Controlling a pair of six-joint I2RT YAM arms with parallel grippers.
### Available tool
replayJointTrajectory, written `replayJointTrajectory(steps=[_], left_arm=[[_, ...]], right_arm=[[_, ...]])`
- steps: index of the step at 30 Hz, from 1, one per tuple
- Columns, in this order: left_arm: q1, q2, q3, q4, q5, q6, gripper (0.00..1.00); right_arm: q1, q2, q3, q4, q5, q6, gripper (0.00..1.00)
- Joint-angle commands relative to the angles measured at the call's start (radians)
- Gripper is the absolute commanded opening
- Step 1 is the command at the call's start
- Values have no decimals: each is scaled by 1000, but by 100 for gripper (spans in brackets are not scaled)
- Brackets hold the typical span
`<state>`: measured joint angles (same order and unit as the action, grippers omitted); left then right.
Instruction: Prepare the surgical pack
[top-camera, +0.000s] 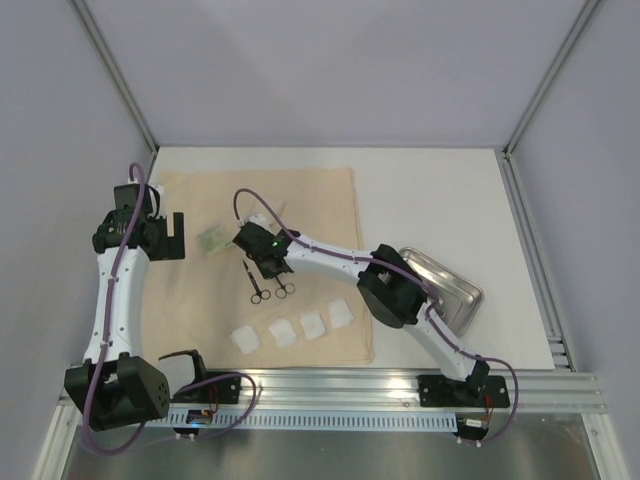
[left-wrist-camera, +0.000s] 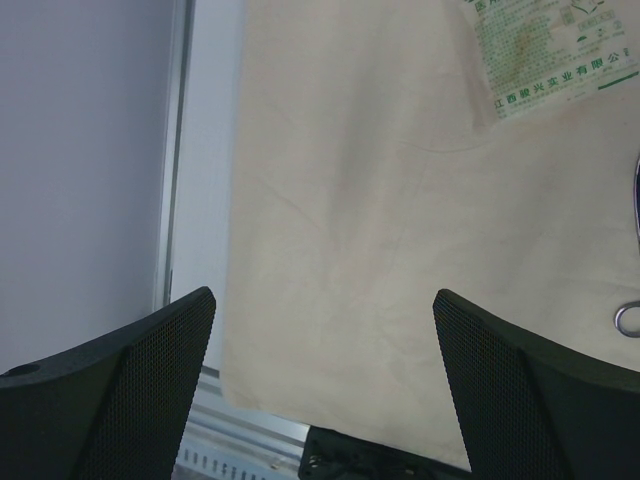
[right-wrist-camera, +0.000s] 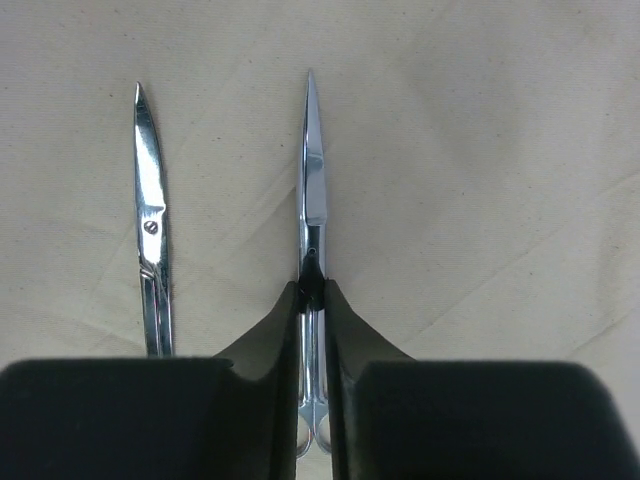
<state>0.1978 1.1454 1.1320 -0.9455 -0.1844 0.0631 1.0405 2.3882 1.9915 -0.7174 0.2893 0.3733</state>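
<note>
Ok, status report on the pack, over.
Left tool open above the cloth. Right tool shut on scissors. Other pair beside it, not touching.

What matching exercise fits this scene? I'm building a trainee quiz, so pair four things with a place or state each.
Things:
1. steel tray
2. gauze squares
3. left claw
4. right claw

Places or states:
A. closed around a pair of scissors
B. on the bare table, right of the cloth
C. wide open above the cloth
D. in a row by the cloth's near edge

Pairs: 1-B, 2-D, 3-C, 4-A
</note>
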Motion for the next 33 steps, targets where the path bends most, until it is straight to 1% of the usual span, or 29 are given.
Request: replayJointTrajectory(steps=[1,2,3,6,9,11,12,15,20,24,25,26,27,28,29,31,33], left_arm=[[6,-19,6,8,13,17,100],[6,-19,6,8,14,18,100],[6,-19,5,7,14,17,100],[6,-19,6,7,17,20,100],[6,-18,6,5,19,18,100],[6,-18,6,5,19,18,100],[6,-18,6,5,19,18,100],[6,-18,8,5,19,18,100],[6,-16,9,5,20,18,100],[6,-15,9,5,22,18,100],[6,-15,11,5,22,18,100],[6,-13,11,5,23,18,100],[6,-13,11,5,25,18,100],[6,-12,11,4,25,18,100],[6,-13,11,4,26,20,100],[6,-12,11,2,29,20,100],[6,-9,12,1,37,20,100]], right_arm=[[9,83,-8,-57,-38,-10,7],[9,77,-8,-54,-45,-19,1],[9,69,-8,-51,-50,-25,0],[9,11,-11,-25,-70,-57,1],[9,-102,-26,19,-107,-94,0],[9,-154,-65,71,-131,-108,0],[9,-199,-82,85,-133,-120,0],[7,-265,-141,142,-131,-142,1],[-20,-310,-218,190,-168,-168,1],[-30,-298,-215,170,-234,-183,1],[-30,-287,-206,155,-266,-183,4],[-25,-273,-188,130,-269,-174,10],[-23,-239,-153,74,-268,-169,17],[-23,-221,-131,46,-269,-168,28],[-22,-190,-117,20,-266,-156,33],[-23,-163,-85,-40,-266,-146,41],[-22,-117,-54,-110,-257,-142,42]])
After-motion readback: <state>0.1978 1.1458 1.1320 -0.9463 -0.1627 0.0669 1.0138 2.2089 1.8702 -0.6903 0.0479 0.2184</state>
